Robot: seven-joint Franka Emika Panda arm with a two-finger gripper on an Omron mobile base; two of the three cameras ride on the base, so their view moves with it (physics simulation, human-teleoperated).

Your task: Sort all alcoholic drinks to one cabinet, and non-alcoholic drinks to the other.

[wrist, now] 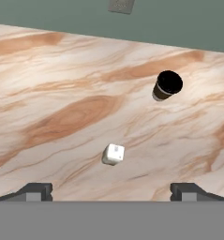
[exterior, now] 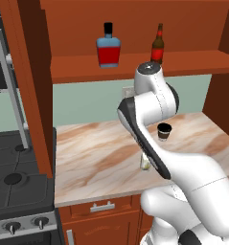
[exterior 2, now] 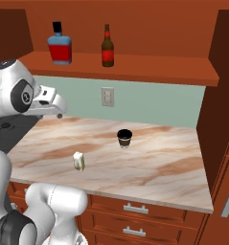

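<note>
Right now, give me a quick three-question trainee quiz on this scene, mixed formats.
1. True or false: the red bottle and the brown bottle both stand on the cabinet shelf.
2. What lies nearer the counter's front edge? A) cup B) carton
3. Fill in: the pincer is ____, holding nothing.

Key: 1 true; 2 B; 3 open
</note>
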